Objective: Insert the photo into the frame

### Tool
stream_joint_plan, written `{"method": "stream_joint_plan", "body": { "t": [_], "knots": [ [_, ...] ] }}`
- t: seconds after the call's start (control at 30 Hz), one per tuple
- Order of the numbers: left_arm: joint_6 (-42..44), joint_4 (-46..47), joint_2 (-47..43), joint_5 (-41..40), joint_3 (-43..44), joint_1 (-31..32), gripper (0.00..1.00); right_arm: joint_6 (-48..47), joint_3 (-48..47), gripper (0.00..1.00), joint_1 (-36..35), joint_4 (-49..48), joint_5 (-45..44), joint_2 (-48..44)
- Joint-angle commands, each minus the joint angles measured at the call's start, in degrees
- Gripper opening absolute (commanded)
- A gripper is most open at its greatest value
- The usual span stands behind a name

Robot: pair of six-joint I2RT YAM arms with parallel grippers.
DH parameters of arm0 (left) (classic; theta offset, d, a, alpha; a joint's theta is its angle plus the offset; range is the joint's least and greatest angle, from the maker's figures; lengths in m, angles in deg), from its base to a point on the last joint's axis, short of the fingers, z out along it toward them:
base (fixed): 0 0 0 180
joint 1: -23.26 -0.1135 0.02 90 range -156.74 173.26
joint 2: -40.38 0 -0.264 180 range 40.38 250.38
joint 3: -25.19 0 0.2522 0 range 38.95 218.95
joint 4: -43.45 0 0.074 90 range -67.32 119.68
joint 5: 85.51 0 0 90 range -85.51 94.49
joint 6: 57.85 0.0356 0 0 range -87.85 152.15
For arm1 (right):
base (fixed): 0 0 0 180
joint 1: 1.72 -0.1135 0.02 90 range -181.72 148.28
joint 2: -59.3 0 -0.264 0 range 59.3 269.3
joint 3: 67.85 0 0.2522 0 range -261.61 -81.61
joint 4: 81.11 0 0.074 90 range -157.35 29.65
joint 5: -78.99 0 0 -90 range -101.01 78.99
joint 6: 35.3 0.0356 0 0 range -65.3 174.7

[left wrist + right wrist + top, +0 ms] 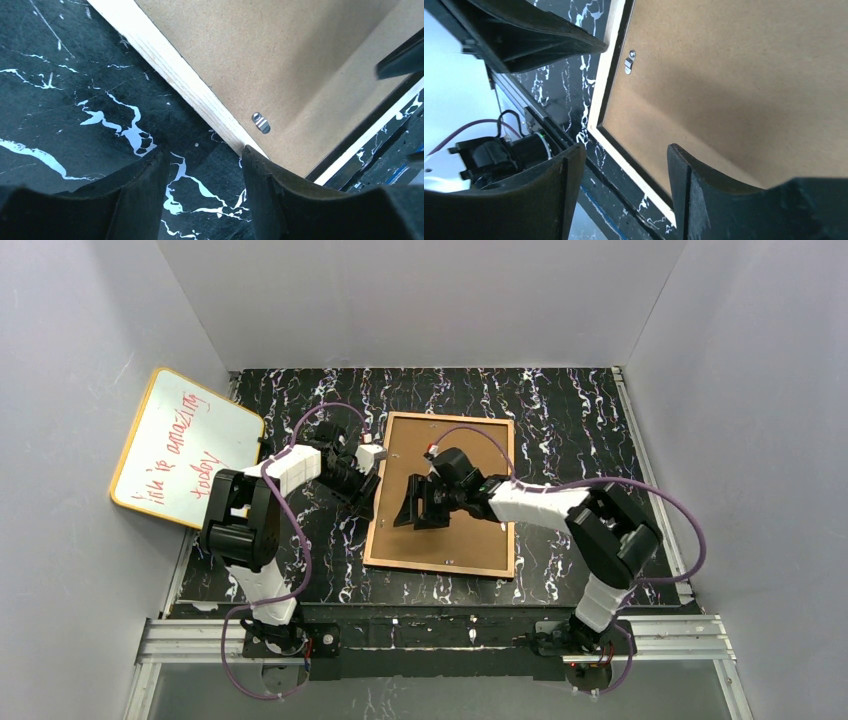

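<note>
At the centre of the overhead view, the frame [438, 566] is seen lying back-up on the black marbled surface [560, 410], its pale wood rim turned upward and a plain brown backing board [470, 445] set inside it. The photo is not seen in any view; whether it already lies under the board cannot be told. The left pincer [362, 502] is held low at the left edge of the frame, and in its wrist view its jaws are shown apart with only bare surface between them, one fingertip [252, 155] just beside the rim. The right pincer [420, 515] is held over the left half of the board, its jaws likewise apart and clamped on nothing. Small metal turn clips [260, 122] are seen on the board near the rim, but it cannot be judged whether they are swung over to lock it. A yellow-edged whiteboard [185, 445] is propped at the left of the overhead view, well apart from the work. As a judgement, the task is at an uncertain middle stage: if the print is inside, only the clips are left to be secured; if not, the board has yet to be lifted out, the print laid in, and the back closed.
</note>
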Motion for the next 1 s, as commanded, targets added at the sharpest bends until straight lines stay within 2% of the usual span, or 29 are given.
{"method": "stream_joint_plan", "body": {
  "t": [0.0,0.1,0.27,0.4,0.97],
  "knots": [
    [-0.99,-1.58,0.94,1.78,-0.13,0.23,0.5,-0.11,-4.36,0.65,-2.62,-4.97,-1.52,3.55],
    [-1.17,-1.39,0.96,1.48,-0.22,0.26,0.44,-0.1,-5.18,0.59,-3.53,-6.1,-1.51,5.76],
    [-1.34,-1.31,1.13,2.02,-0.45,0.24,0.4,0.44,-5.42,0.53,-3.85,-7.63,-2.83,8.1],
    [-1.33,-1.29,1.54,2.06,-0.41,0.28,0.35,0.85,-6.16,0.51,-3.85,-8.98,-3.0,10.28],
    [-0.59,-1.25,1.92,1.38,-0.86,0.23,0.24,2.78,-9.46,0.43,-4.4,-10.58,-1.87,15.62]
  ]
}}
